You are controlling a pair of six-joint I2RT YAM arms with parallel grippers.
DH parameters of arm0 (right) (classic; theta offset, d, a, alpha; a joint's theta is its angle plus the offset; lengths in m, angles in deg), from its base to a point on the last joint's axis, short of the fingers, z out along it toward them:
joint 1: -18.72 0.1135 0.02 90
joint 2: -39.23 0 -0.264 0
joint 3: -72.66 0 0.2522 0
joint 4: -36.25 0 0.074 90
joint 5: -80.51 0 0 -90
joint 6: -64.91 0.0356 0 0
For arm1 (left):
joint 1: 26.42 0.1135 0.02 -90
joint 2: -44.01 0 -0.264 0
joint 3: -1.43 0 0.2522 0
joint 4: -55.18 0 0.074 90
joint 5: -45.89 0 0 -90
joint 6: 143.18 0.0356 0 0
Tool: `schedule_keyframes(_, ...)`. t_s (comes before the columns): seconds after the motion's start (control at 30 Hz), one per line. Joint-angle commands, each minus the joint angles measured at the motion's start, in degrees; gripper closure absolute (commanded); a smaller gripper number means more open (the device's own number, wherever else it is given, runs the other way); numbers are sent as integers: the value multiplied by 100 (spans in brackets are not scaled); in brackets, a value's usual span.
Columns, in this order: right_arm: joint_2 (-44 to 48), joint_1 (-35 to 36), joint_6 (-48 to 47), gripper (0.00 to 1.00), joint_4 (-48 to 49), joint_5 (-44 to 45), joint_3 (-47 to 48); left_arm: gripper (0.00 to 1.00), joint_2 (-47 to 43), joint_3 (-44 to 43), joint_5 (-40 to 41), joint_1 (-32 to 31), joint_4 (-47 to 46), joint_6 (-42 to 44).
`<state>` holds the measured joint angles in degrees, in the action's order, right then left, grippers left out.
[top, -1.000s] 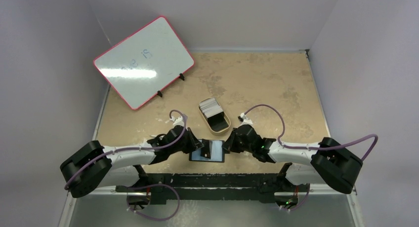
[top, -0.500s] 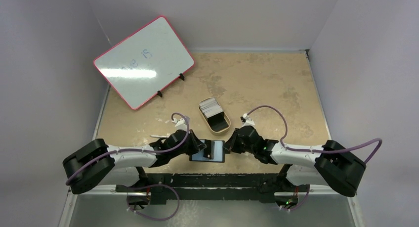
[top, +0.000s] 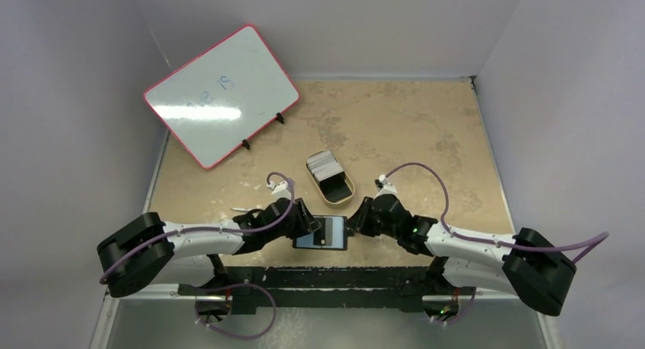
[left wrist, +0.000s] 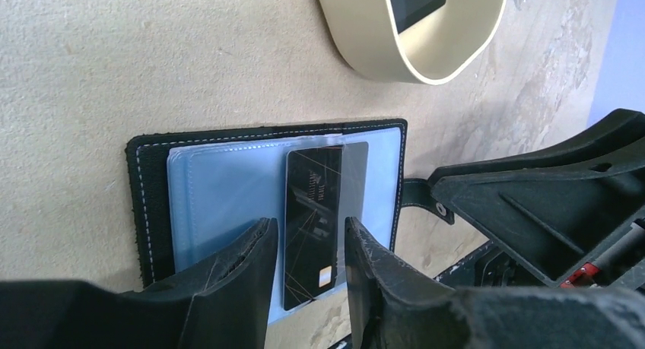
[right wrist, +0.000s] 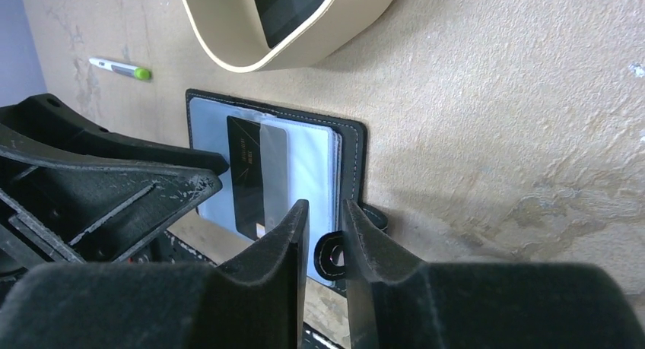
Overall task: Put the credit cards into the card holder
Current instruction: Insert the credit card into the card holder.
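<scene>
The card holder lies open and flat near the table's front edge, its bluish inside facing up. A dark credit card sits partly inside a clear sleeve, its near end sticking out. My left gripper is open and straddles that end without touching it. At the holder's right edge my right gripper is open, with the snap tab in the gap between its fingers. A whitish stack of credit cards rests in the tan tin.
The tan oval tin stands just beyond the card holder. A white pen with a green tip lies left of the holder. A pink-framed whiteboard leans at the back left. Grey walls enclose the table.
My left gripper has opened and let go of the dark card, which stays in the sleeve. My right gripper's jaws have spread apart around the snap tab.
</scene>
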<state>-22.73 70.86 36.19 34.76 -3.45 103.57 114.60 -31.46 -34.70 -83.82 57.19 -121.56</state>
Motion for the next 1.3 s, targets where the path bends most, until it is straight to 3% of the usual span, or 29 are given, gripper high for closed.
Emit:
schedule_keyframes(0.0,-75,25,-154,75,-37,-46,146,63,143,-339,27,-25,171,60)
schedule_keyframes(0.37,-675,26,-245,73,444,-173,164,63,584,-525,-114,-133,-18,109)
schedule_keyframes(1.0,-639,31,-92,79,467,-51,144,66,920,-1012,-369,-391,-254,190)
schedule_keyframes(1.27,130,13,-861,67,-414,344,566,66,601,-1074,-14,-385,250,194)
